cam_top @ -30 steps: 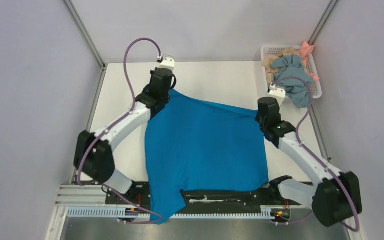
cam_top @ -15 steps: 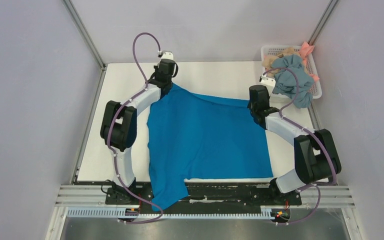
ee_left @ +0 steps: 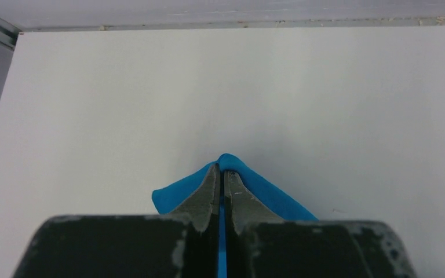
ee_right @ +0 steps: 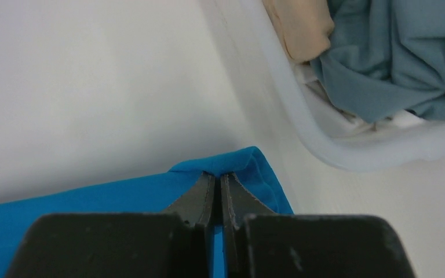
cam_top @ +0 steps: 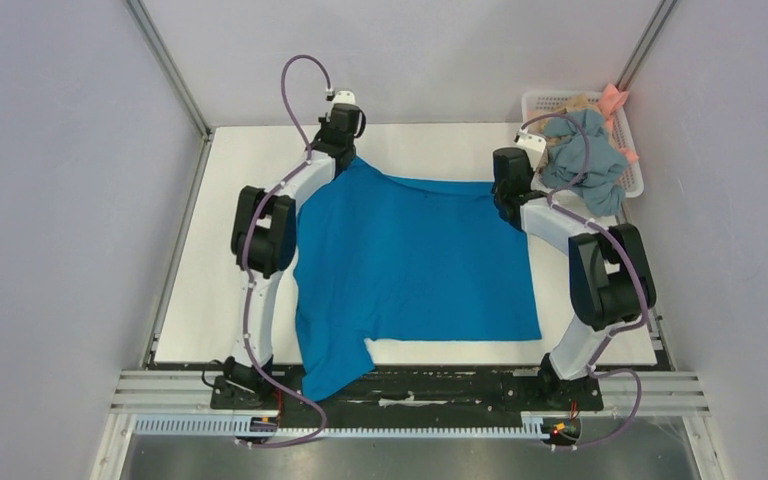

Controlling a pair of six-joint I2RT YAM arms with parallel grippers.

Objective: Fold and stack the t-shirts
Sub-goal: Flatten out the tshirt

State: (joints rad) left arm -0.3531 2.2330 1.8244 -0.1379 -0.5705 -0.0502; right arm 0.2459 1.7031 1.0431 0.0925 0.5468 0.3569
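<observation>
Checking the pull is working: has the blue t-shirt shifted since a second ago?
Yes. The blue t-shirt slid toward the far edge of the table: its near hem has cleared the black base rail; only one sleeve overhangs it.

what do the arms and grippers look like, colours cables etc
Both the left arm and right arm have white links between bulky black joint housings. A thin purple cable loops along each. The left gripper and right gripper have dark grey fingers tapering to narrow tips, on blocky black bodies with scuffed, pale-worn edges. No readable markings show.
</observation>
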